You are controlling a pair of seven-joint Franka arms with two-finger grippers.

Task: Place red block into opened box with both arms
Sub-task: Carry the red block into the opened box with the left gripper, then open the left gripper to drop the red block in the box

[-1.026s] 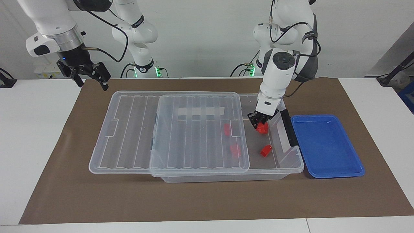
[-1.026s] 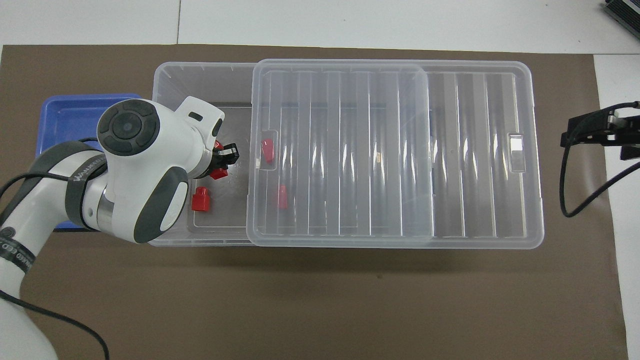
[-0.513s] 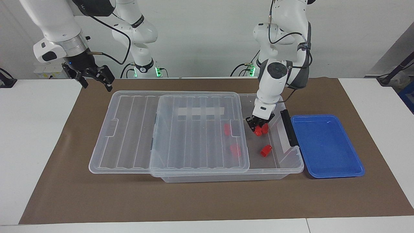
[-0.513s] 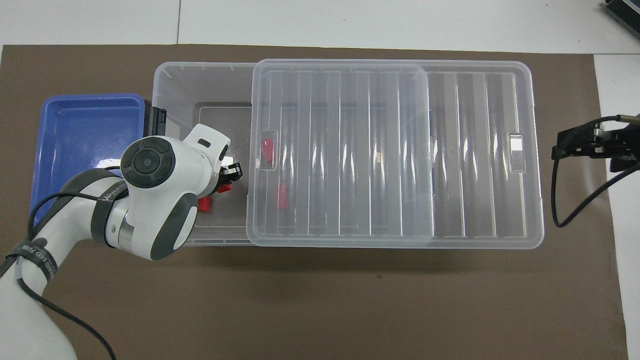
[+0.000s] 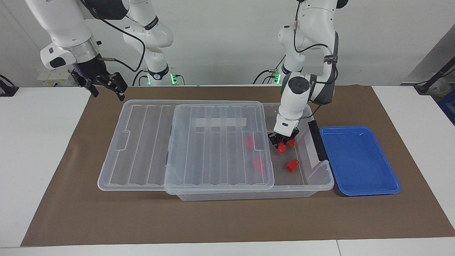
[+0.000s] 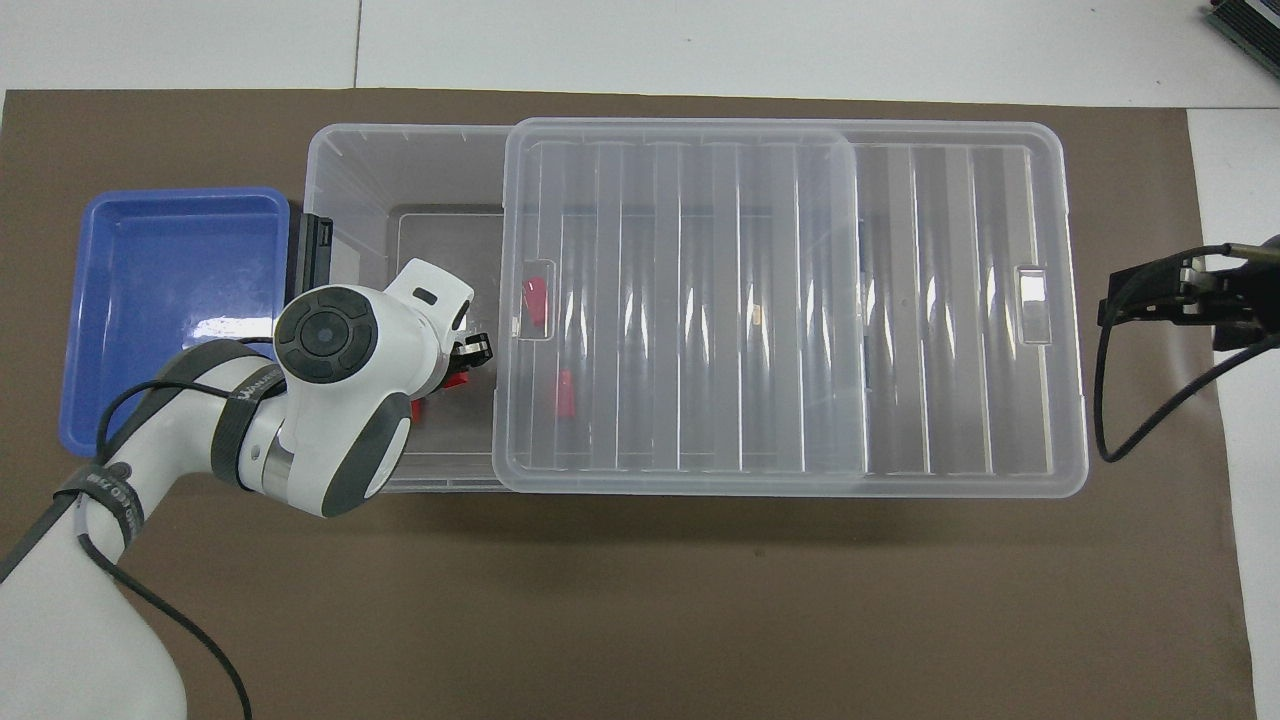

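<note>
The left gripper (image 5: 283,141) reaches down into the uncovered end of the box (image 5: 321,177), the end toward the left arm's side of the table, with its fingers closed tight around a red block (image 5: 282,148) that hangs from the fingertips above the box floor. In the overhead view the arm's wrist hides most of this; only a sliver of the held red block (image 6: 456,379) and the black tip of the left gripper (image 6: 472,352) show at the edge of the white housing. A second block (image 5: 291,142) shows right beside the fingers, and whether the gripper touches it cannot be told. Another loose block (image 5: 292,165) lies on the box floor, farther from the robots than the gripper, and two more blocks (image 5: 250,142) (image 5: 258,165) show through the clear lid (image 5: 199,142), which is slid aside toward the right arm's end so that it covers most of the box and overhangs it. The blue tray (image 5: 359,160) sits just beside the box's black handle (image 5: 317,140) at the left arm's end. The right gripper (image 5: 105,84) hangs in the air over the brown mat (image 5: 227,220) near the lid's overhanging end, its fingers spread wide and holding nothing.
</note>
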